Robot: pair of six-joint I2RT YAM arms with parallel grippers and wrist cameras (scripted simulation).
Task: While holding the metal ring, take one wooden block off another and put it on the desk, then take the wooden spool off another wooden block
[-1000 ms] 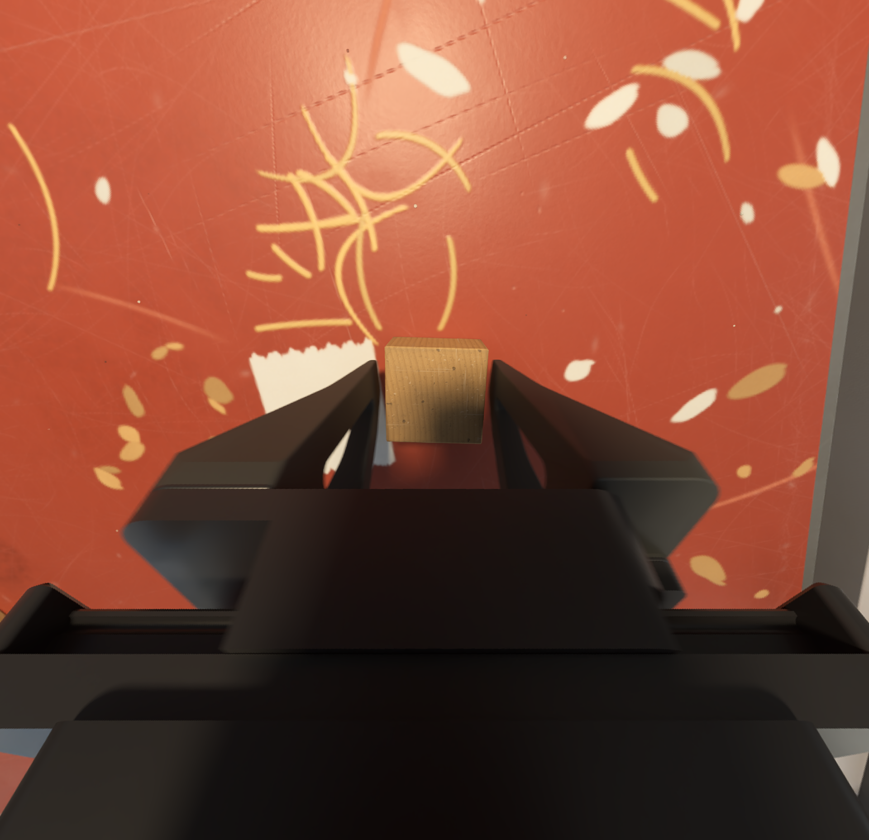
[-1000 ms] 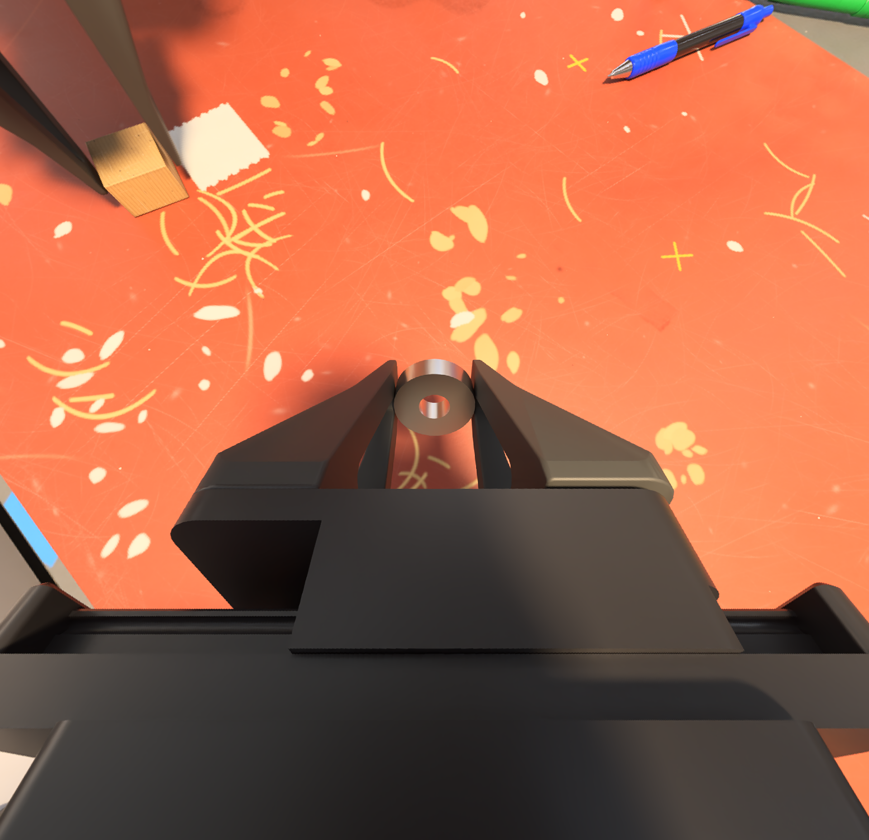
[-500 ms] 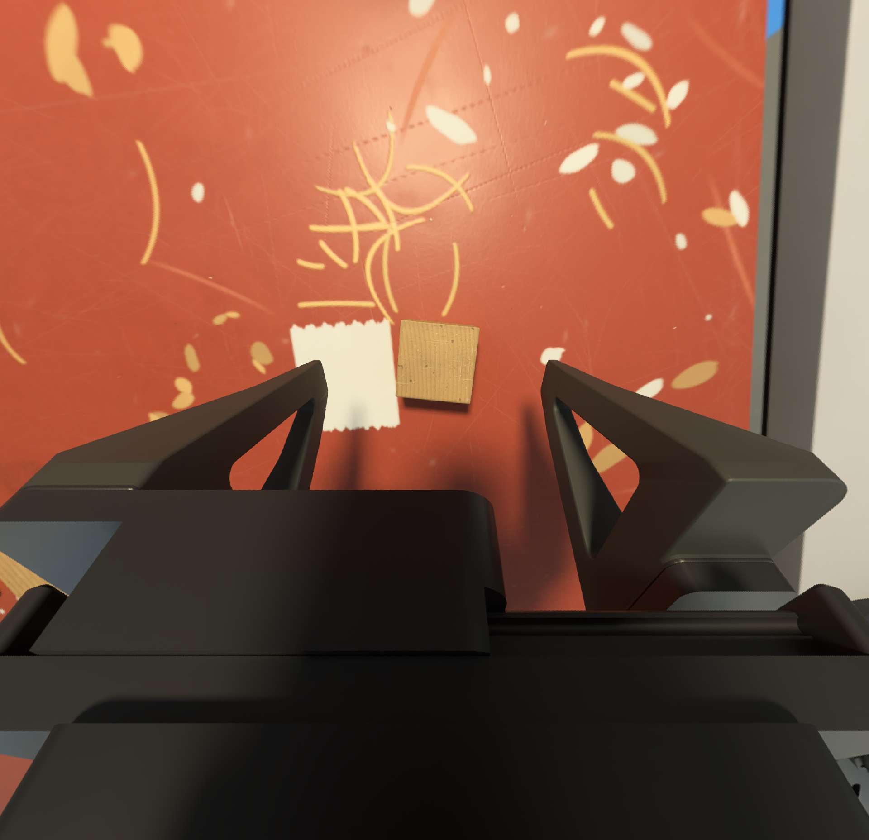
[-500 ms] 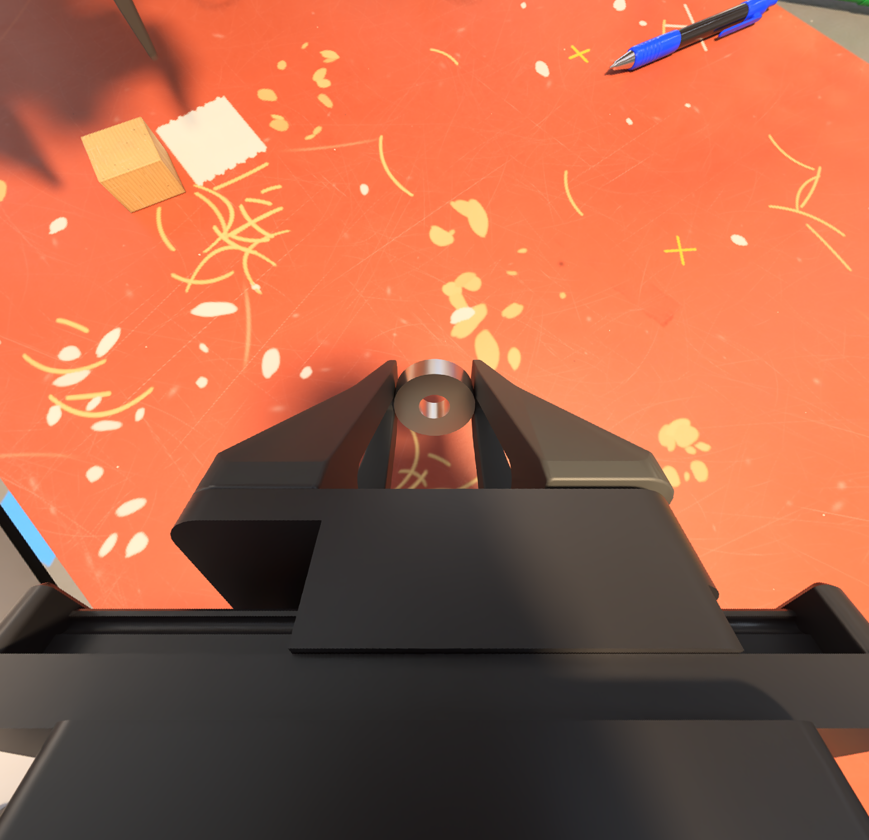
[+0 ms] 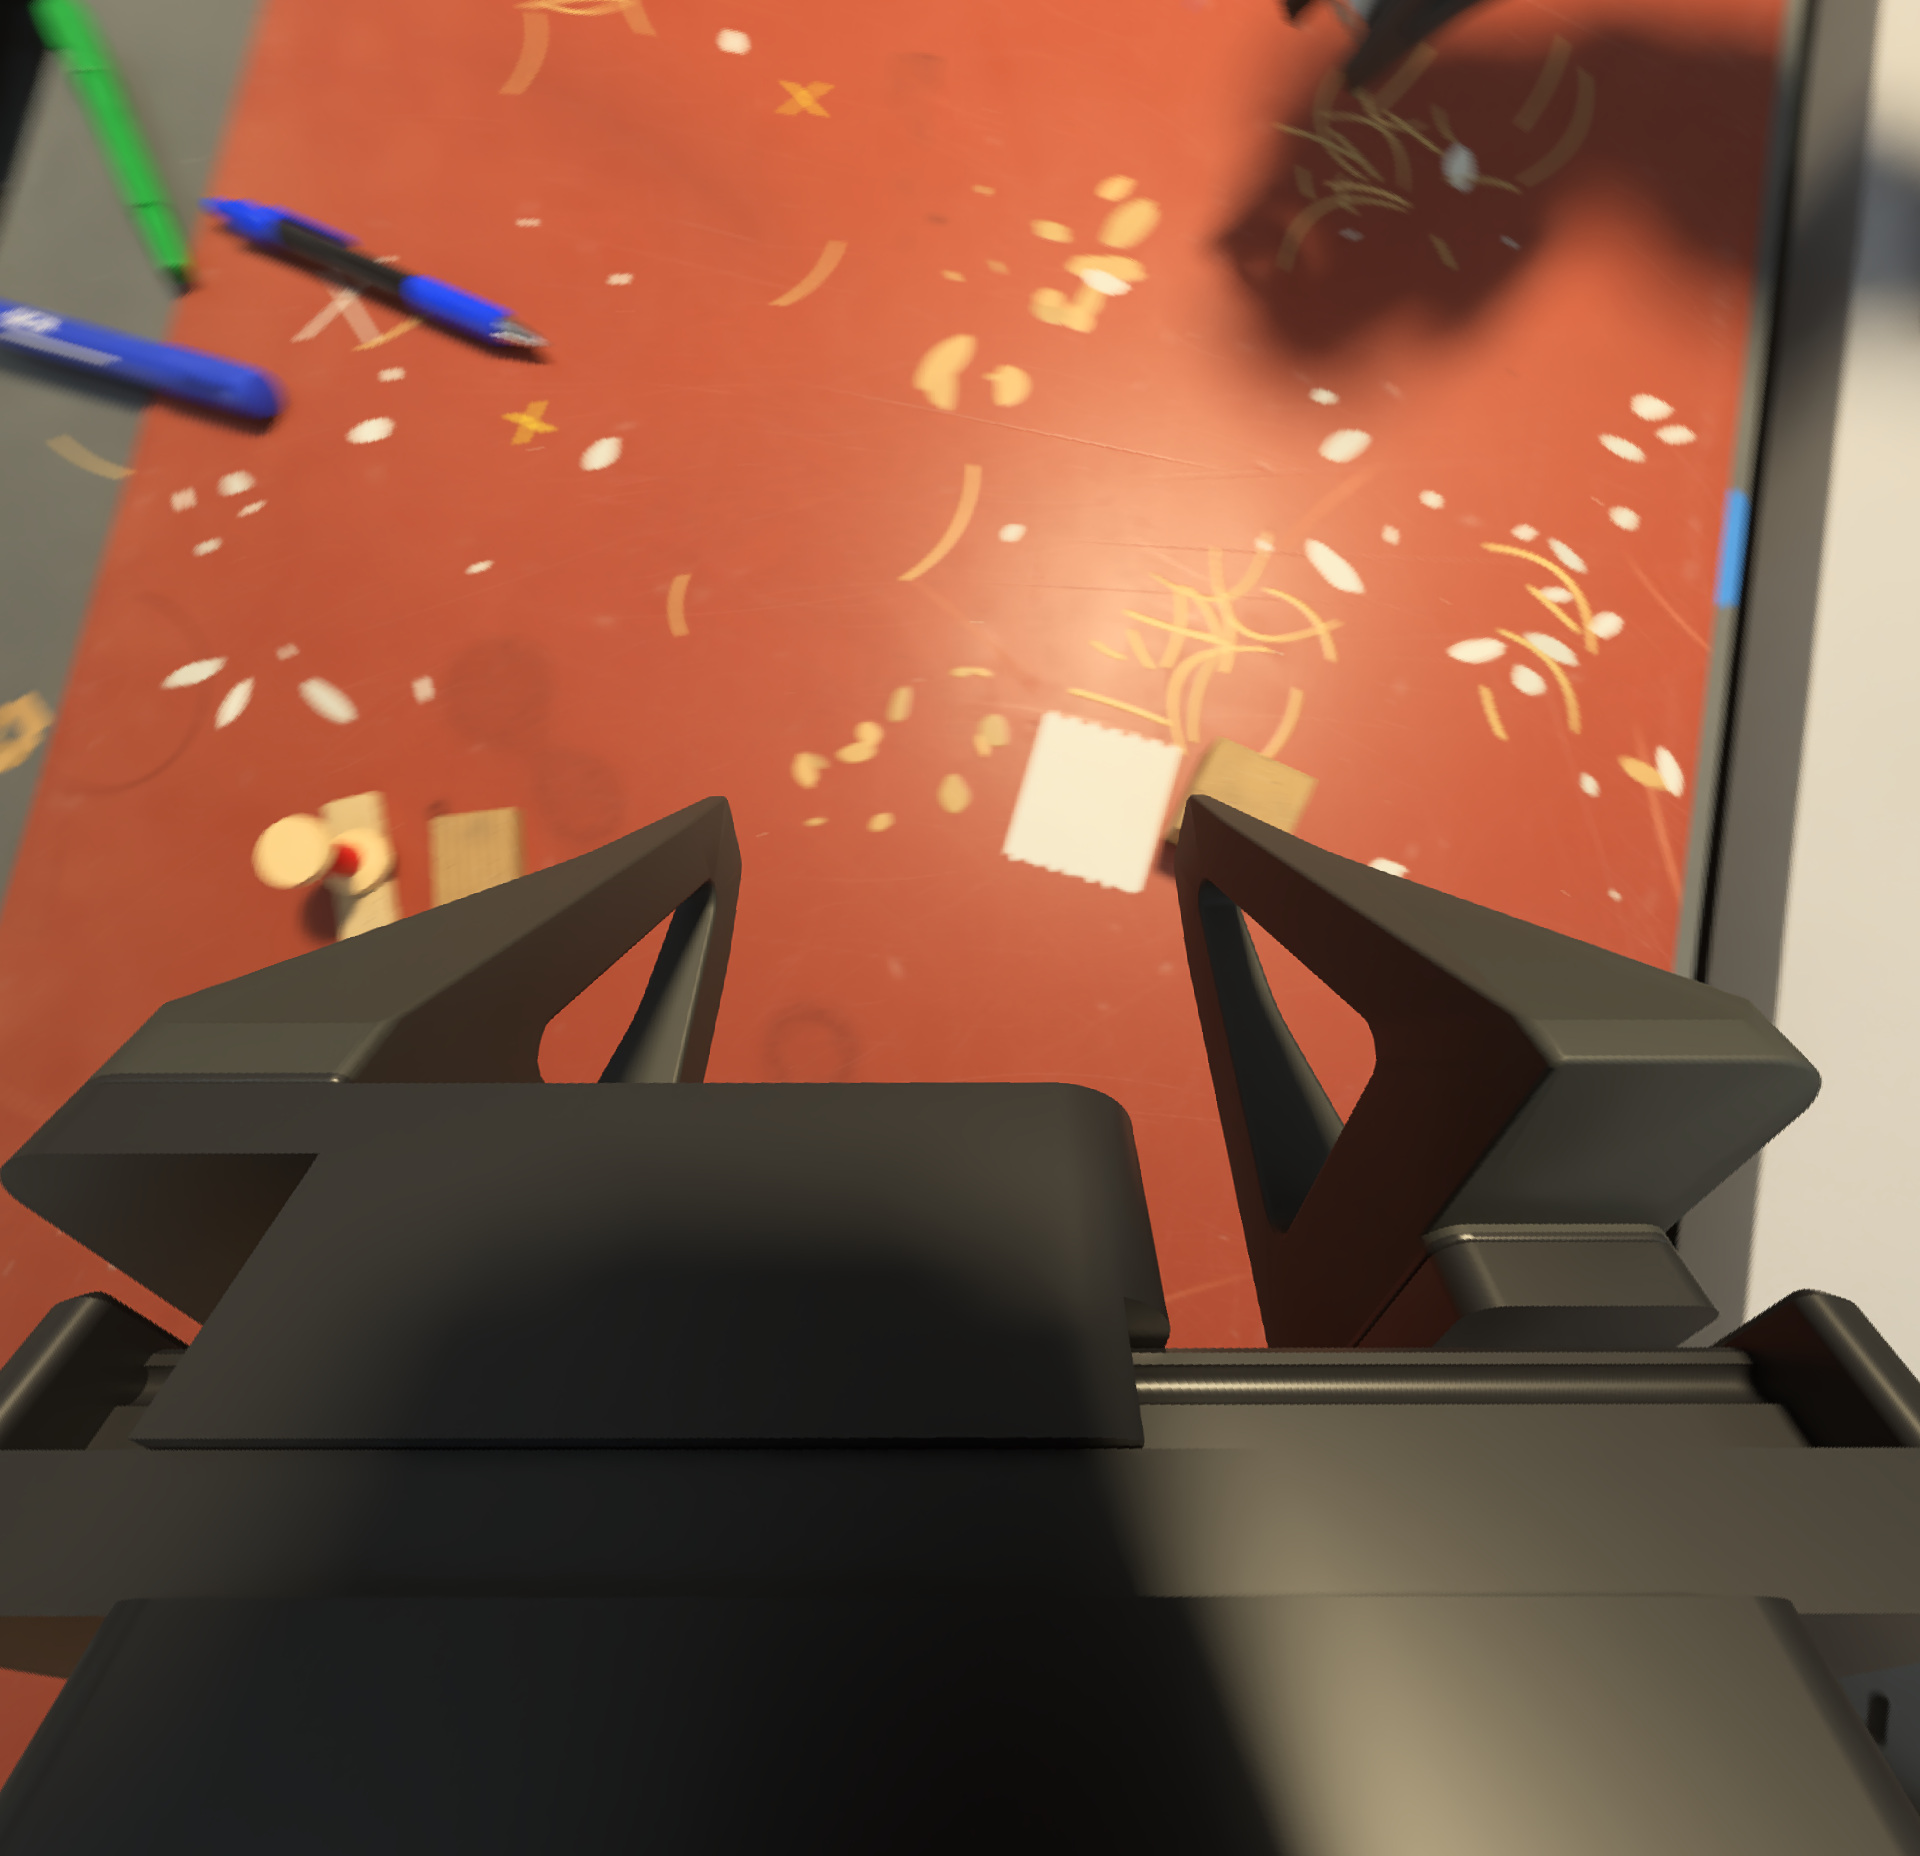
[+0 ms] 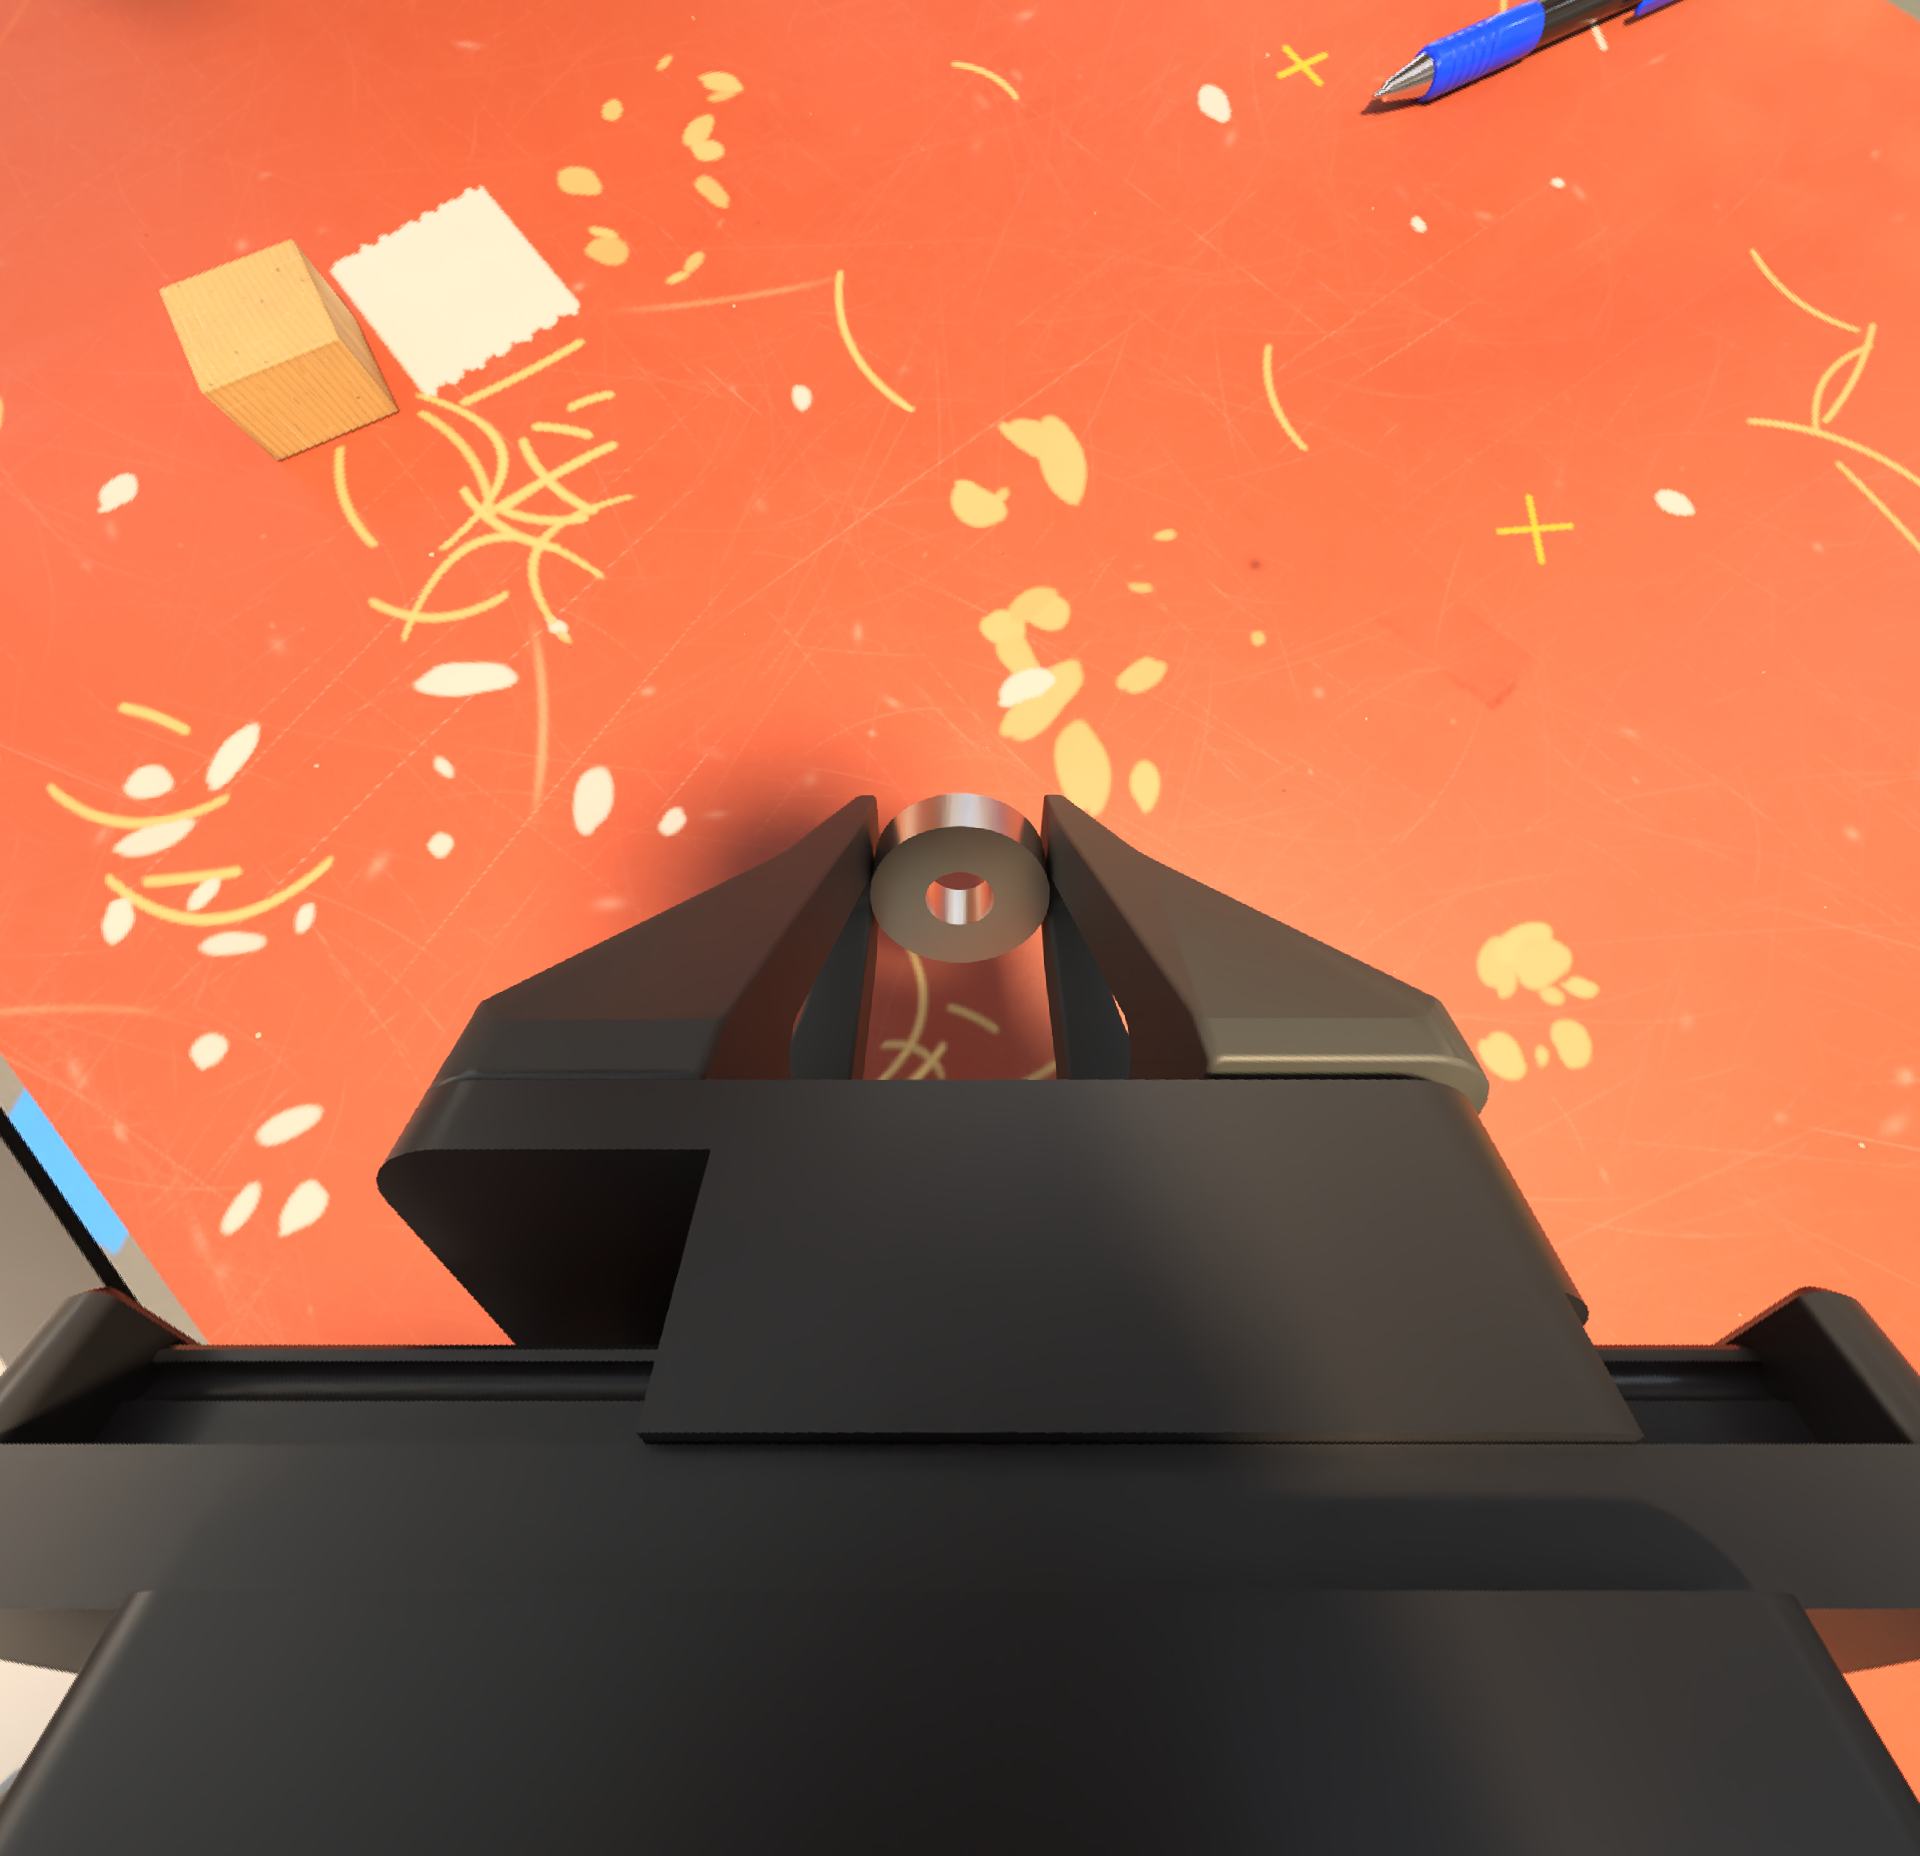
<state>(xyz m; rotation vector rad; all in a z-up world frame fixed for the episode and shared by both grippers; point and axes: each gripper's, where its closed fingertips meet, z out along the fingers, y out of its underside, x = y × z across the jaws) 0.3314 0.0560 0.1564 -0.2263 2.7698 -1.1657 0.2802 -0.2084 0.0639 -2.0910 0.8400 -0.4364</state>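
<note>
Now the empty left gripper [image 5: 954, 830] gapes; the small pale wooden spool [image 5: 296, 850], lower left, looks light, rigid: pinch its sides; right gripper [image 6: 958, 819] clamps the shiny metal ring [image 6: 958, 876]

Between my left hand [image 5: 954, 830] fingers the table [image 5: 935, 954] lies bare; a wooden block [image 5: 1255, 786] sits just past the right fingertip, and a spool [image 5: 312, 856], blurred, perhaps on blocks, stands leftward.

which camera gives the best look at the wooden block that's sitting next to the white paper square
The right wrist view: the wooden block sits whole and sharp on the mat, three faces visible, beside the white paper square. In the left wrist view the block is blurred and partly hidden behind a finger of the left gripper.
</note>
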